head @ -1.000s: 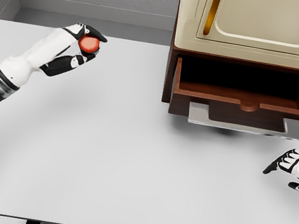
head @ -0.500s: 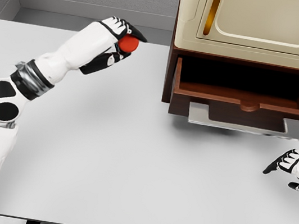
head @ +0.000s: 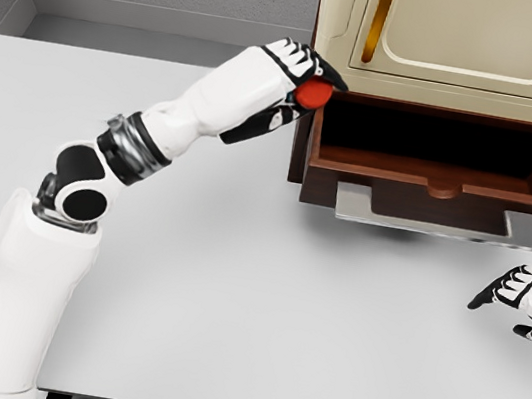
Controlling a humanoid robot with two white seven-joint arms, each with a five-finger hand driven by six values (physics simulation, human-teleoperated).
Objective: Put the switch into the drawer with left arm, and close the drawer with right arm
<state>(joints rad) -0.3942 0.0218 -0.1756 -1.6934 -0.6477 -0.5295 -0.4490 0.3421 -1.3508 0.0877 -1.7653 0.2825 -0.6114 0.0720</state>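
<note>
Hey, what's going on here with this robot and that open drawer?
The robot's left hand holds a small red switch at the left edge of the open wooden drawer, not yet inside it. The drawer sits pulled out under a cream cabinet on the white table. The right hand rests open on the table at the lower right, away from the drawer.

Right robot hand (head: 530, 305) partly beyond picture's edge

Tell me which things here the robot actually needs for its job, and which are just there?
Needed:
- red switch, held in the left hand
- open drawer
- right hand, resting low at the right edge

Just there:
- cream cabinet above the drawer
- white table
</note>
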